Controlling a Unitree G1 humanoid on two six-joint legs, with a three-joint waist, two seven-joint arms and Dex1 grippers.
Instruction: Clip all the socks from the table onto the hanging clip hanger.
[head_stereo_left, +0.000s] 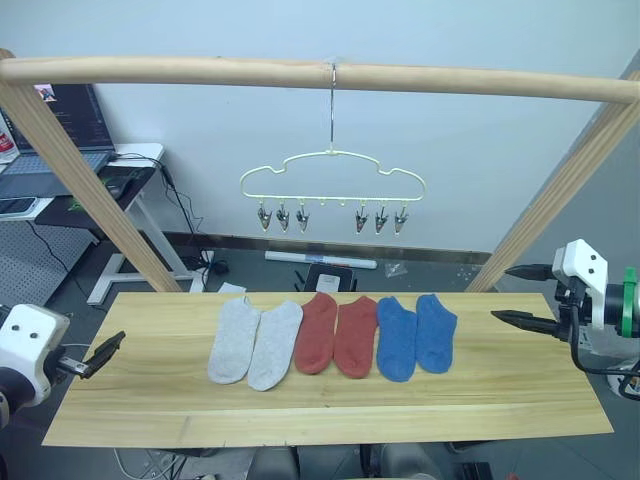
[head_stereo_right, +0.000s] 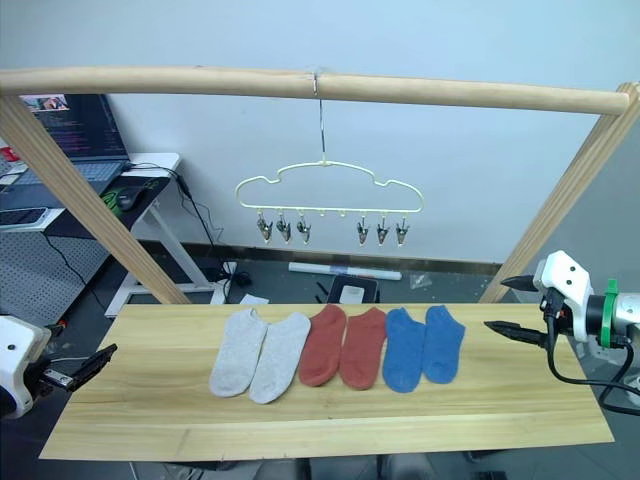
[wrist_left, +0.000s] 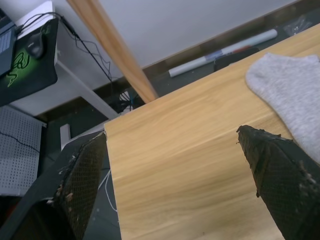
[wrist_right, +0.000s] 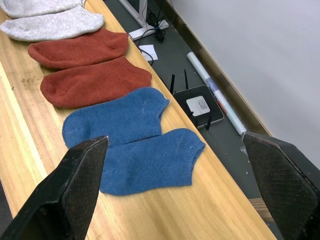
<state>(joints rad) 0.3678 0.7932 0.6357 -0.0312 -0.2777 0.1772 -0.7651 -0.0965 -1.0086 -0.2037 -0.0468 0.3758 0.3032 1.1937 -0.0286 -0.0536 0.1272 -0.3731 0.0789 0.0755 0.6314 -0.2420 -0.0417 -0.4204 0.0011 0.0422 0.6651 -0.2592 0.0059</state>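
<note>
Overhead, lying in a row on the wide light wood plank table (head_stereo_left: 330, 410): two light grey ankle socks (head_stereo_left: 254, 342), two red ankle socks (head_stereo_left: 337, 334), two blue ankle socks (head_stereo_left: 415, 335). Hanging above from the thick wooden rail (head_stereo_left: 200, 71): the pale yellow wire clip hanger (head_stereo_left: 332, 172), silver clips empty. Hovering wide-spread at the table's left end: the left gripper (wrist_left: 175, 175), near a grey sock. Hovering spread beside the blue socks at the right end: the right gripper (wrist_right: 180, 195).

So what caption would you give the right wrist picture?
Open right pincer poised above two blue socks, beside red socks on the wooden table.
</note>
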